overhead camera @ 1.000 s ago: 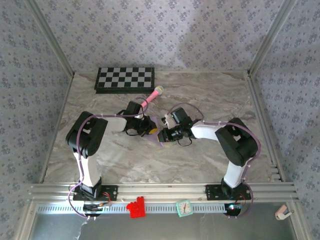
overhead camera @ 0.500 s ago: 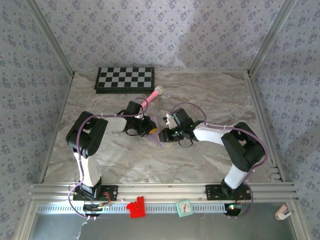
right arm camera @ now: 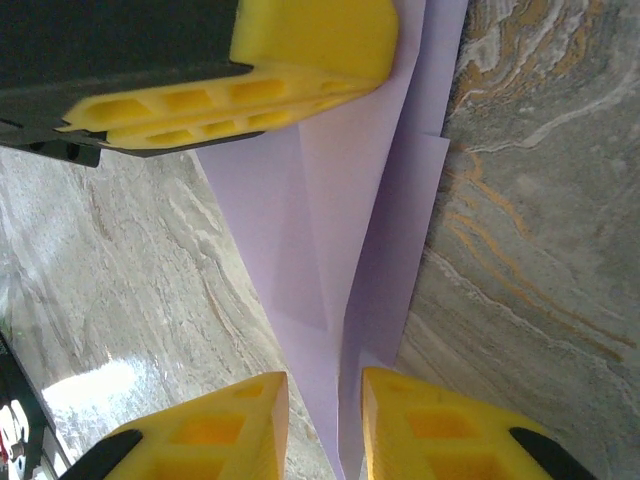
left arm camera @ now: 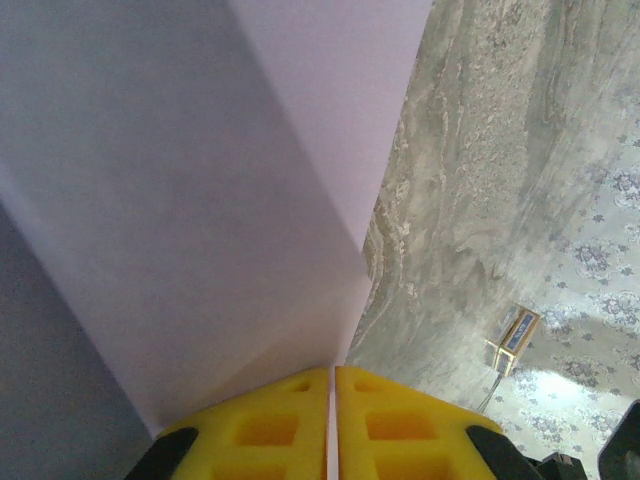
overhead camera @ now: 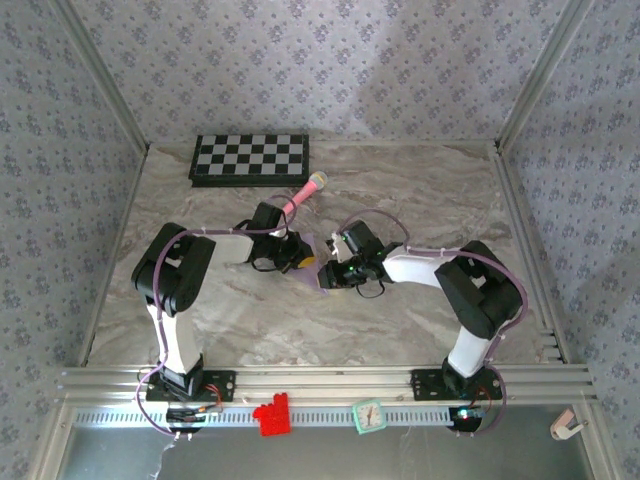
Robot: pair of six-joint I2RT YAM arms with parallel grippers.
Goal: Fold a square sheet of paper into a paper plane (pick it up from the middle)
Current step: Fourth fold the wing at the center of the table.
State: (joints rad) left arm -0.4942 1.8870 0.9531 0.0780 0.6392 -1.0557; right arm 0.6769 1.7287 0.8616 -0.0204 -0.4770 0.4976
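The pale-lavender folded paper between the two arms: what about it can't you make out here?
- Top external: pale-lavender folded paper too small, partly under the black right arm.
- Left wrist: it overruns the top and left edges.
- Right wrist: yellow foam left fingers cover its top; its narrow end leaves the bottom edge.

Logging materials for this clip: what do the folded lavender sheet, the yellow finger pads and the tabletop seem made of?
Folded lavender sheet: thin matte paper, judging by sharp creases and flat layers. Yellow finger pads: probably moulded foam or soft plastic, with hollow ribbed cells. Tabletop: marble-patterned, slightly glossy; stone or printed laminate, cannot tell.
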